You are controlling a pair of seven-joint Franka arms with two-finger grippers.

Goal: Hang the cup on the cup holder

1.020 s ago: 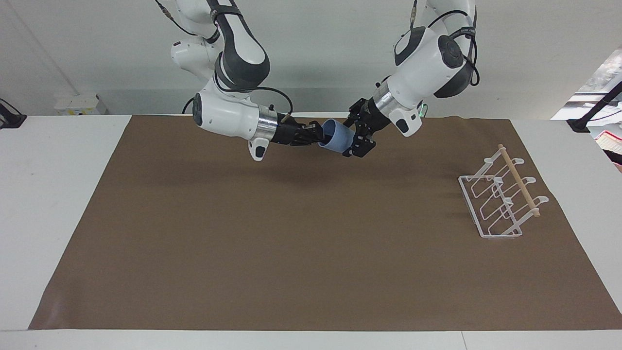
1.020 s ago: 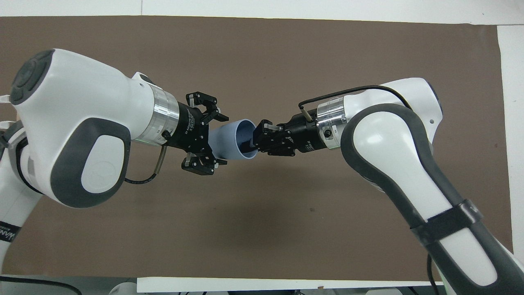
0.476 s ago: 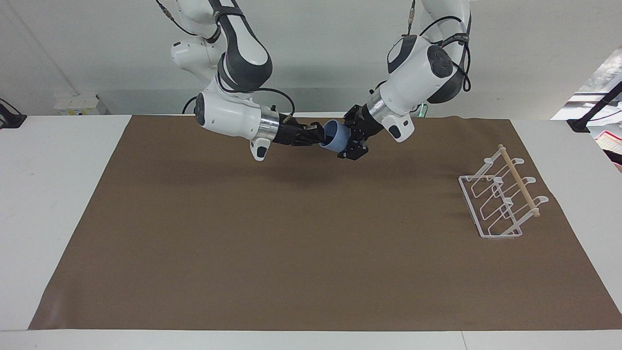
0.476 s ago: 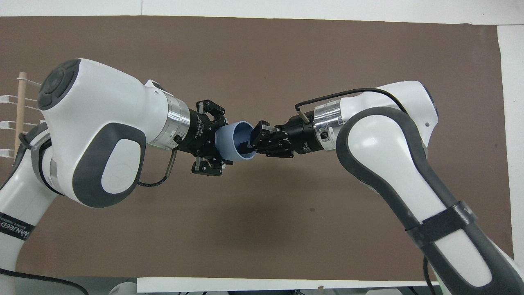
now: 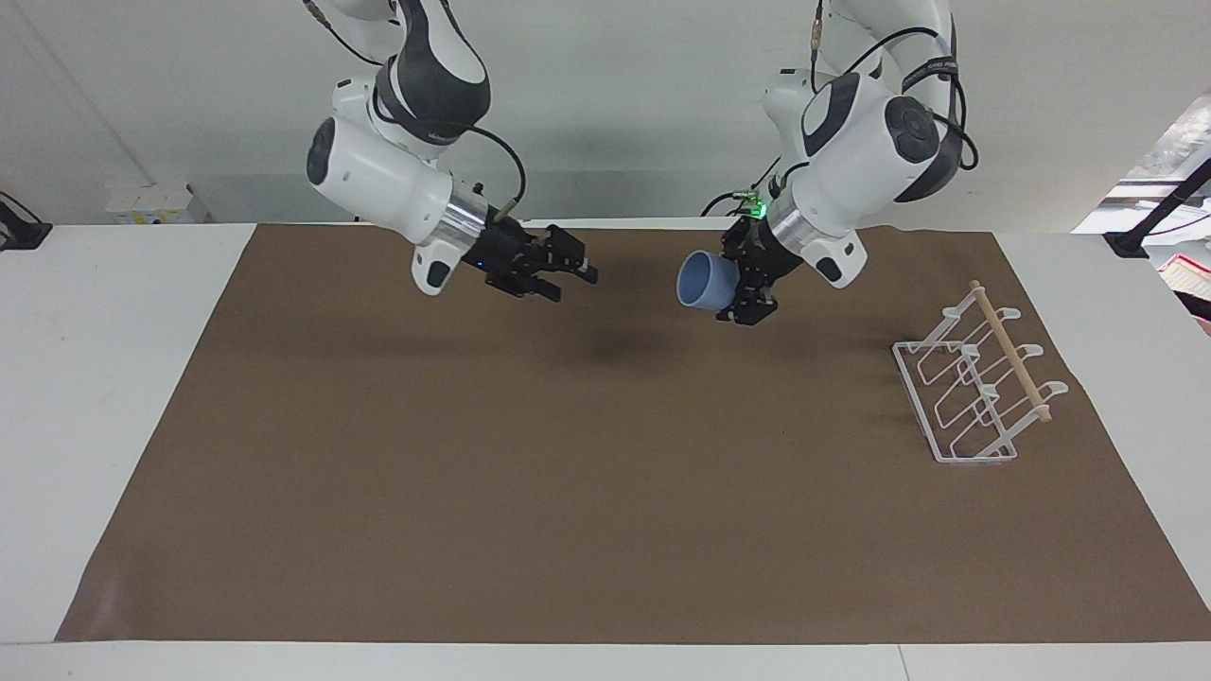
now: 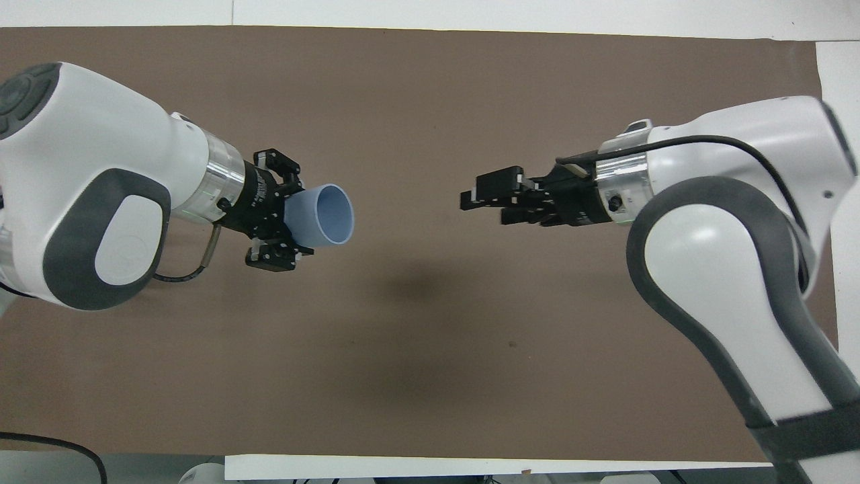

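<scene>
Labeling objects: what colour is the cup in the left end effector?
Light blue, plain. The cup shows best in the overhead view.

The left gripper [image 6: 295, 225] hangs over the brown mat [image 6: 430, 349], its jaws clamped on the narrow base of the cup [image 6: 321, 216]. The cup lies on its side in the air, mouth toward the right gripper [image 6: 474, 199]. That one is well apart from the cup, over the mat too, jaws wide open around nothing.
</scene>
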